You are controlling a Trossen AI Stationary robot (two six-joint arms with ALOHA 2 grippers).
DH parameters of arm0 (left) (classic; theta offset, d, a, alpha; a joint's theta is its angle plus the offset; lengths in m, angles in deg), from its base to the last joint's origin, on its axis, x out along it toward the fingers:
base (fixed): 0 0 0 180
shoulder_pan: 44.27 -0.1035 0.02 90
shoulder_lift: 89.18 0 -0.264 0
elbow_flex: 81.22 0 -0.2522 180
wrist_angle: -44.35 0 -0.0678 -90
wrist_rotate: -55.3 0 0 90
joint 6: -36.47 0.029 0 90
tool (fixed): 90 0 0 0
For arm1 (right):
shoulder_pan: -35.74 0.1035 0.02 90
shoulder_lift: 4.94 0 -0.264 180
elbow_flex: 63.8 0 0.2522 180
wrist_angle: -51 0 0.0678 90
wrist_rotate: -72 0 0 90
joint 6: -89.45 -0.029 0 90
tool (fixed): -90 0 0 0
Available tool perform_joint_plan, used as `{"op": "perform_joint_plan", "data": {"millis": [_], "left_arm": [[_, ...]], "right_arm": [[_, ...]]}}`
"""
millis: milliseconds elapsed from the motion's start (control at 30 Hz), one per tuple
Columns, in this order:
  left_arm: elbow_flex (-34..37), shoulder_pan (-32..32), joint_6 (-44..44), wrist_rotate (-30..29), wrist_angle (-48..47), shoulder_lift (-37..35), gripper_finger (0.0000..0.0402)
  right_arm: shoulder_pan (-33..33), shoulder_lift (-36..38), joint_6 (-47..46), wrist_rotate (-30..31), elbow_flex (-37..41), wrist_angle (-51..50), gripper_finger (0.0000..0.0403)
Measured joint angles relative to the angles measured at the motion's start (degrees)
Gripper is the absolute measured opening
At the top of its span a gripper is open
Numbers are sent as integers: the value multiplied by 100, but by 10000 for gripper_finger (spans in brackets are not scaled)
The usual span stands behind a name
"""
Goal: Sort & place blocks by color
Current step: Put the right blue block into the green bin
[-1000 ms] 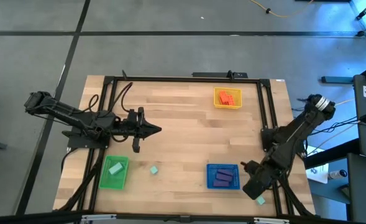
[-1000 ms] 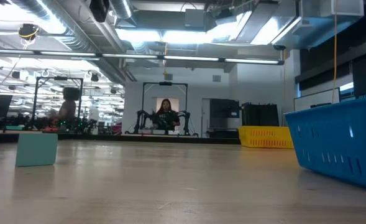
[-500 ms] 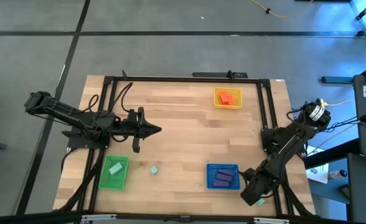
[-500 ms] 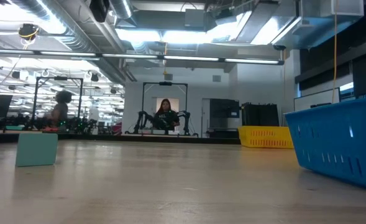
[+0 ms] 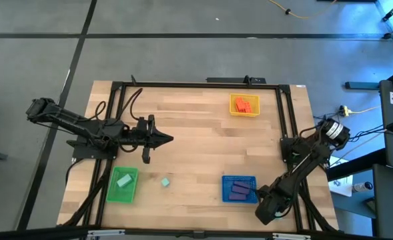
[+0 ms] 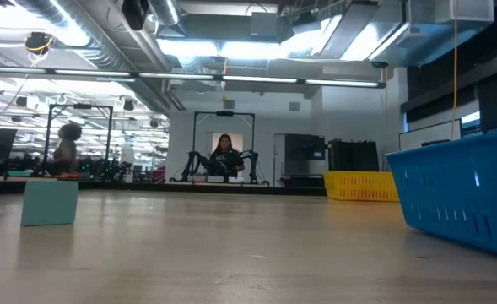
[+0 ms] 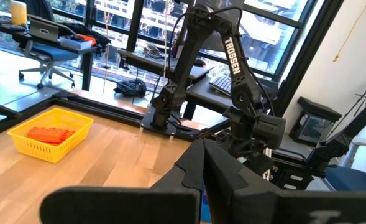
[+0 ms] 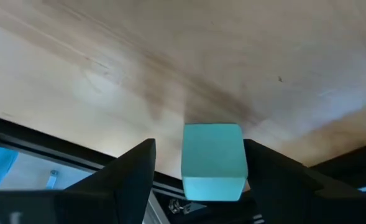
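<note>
At the table's near right corner a pale mint-green cube (image 8: 212, 162) rests with its underside on the wood. My right gripper (image 8: 200, 144) is low over it, open and slanting down, with one finger on each side of the cube. In the high view this gripper (image 5: 266, 212) hides the cube. A second mint cube (image 5: 165, 181) lies loose near the front edge, also in the low view (image 6: 50, 203). A mint block (image 5: 123, 180) lies in the green tray (image 5: 113, 193). My left gripper (image 5: 166, 139) hovers shut and level over the table's left half.
A blue tray (image 5: 239, 179) with purple blocks (image 5: 239, 191) stands just left of my right gripper. A yellow tray (image 5: 233, 105) with orange-red blocks (image 5: 244, 105) stands at the far right. A black frame rail (image 5: 294, 133) runs along the right edge, close to the cube.
My right gripper has come down and moved toward the table's near edge, tipping further downward, until its open fingers stand around the mint cube at the near right corner. The cube has not moved.
</note>
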Motion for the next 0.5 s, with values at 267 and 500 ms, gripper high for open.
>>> {"op": "perform_joint_plan", "data": {"millis": [267,500], "left_arm": [[0,0,2,0,0,0,0],[0,0,2,0,0,0,0]], "right_arm": [[14,-53,31,-57,-2,4,241],[26,-53,36,-118,-2,2,218]]}}
